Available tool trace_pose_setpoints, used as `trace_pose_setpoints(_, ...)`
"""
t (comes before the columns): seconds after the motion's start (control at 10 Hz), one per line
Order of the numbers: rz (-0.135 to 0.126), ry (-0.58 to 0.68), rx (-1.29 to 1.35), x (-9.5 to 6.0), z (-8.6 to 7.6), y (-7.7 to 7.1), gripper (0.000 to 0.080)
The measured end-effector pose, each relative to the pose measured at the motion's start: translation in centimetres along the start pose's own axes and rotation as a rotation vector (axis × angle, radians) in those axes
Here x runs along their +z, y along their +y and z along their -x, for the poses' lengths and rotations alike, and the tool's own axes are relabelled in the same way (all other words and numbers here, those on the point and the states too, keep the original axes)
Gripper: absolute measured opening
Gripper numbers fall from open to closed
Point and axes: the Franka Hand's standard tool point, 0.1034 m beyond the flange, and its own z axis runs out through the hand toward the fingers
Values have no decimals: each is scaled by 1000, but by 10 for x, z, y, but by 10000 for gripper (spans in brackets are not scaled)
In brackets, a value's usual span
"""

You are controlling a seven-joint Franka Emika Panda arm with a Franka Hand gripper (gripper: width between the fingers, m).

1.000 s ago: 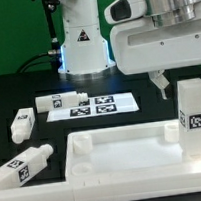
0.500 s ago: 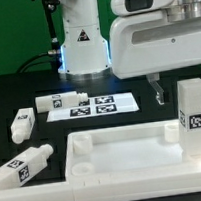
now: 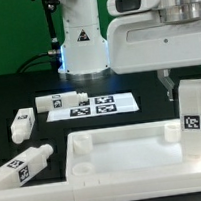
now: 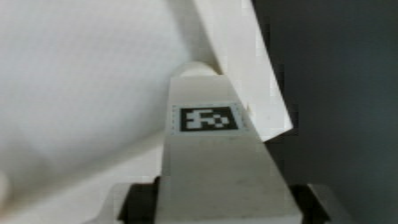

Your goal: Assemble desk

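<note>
The white desk top lies flat at the front, rim up. One tagged leg stands upright in its corner on the exterior view's right. My gripper hangs over that leg's upper end with a finger beside it. In the wrist view the leg runs between my two dark fingers, which sit close against its sides; my gripper is closed on it. Three more legs lie on the table at the exterior view's left.
The marker board lies behind the desk top. The arm's white base stands at the back. The table is black.
My gripper has turned in place over the upright leg's upper end. The desk top and the loose legs have not moved.
</note>
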Motion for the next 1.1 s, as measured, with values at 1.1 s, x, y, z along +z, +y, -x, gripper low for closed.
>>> trace_pose_setpoints(1.1,1,-35,462,4,13,-2,561)
